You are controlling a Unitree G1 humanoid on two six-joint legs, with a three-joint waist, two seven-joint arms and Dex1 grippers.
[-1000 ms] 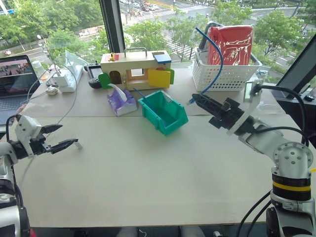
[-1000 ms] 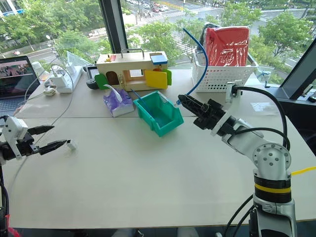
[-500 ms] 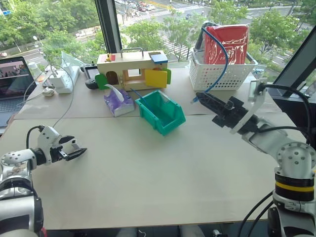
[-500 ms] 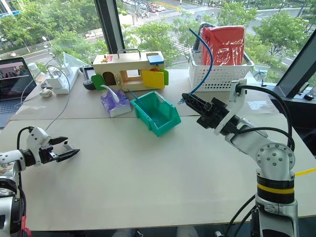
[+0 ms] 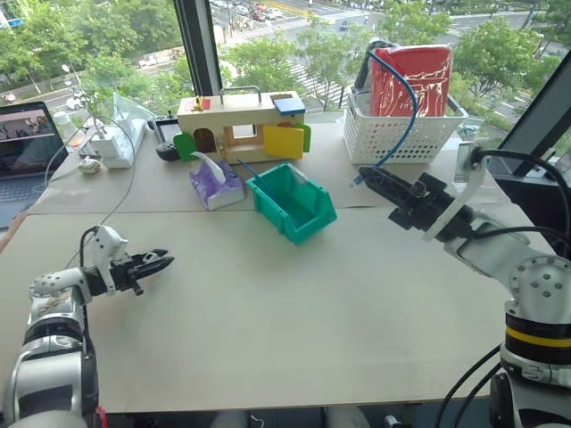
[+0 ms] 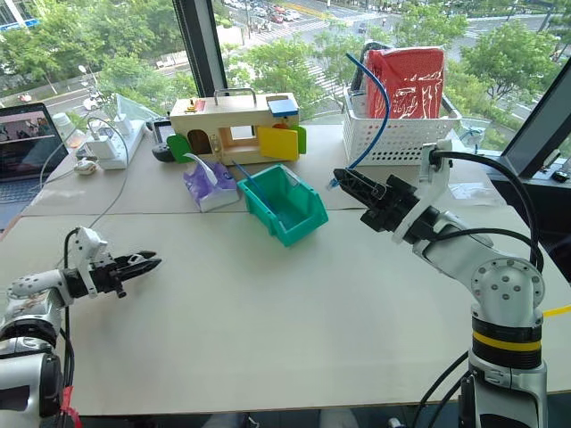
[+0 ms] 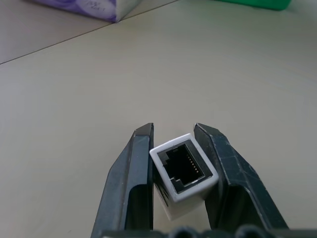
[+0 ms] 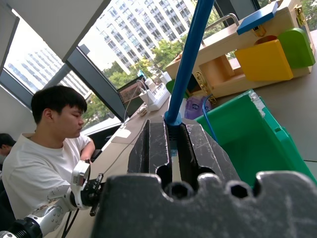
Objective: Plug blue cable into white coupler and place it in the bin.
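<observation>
The left gripper [image 7: 173, 148] is pinching the white coupler [image 7: 183, 173] over the desk's [image 5: 294, 312] left side; the right gripper [image 8: 171, 136] is clamping the blue cable [image 8: 190, 54] near its plug; light, springy cable, likely needing that plug-end hold.

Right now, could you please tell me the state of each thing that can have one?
Left claw: shut on the white coupler, socket facing outward.
Right claw: shut on the blue cable, not yet plugged in.
Bin: upright on the table.
Laptop: open, screen lit.
</observation>
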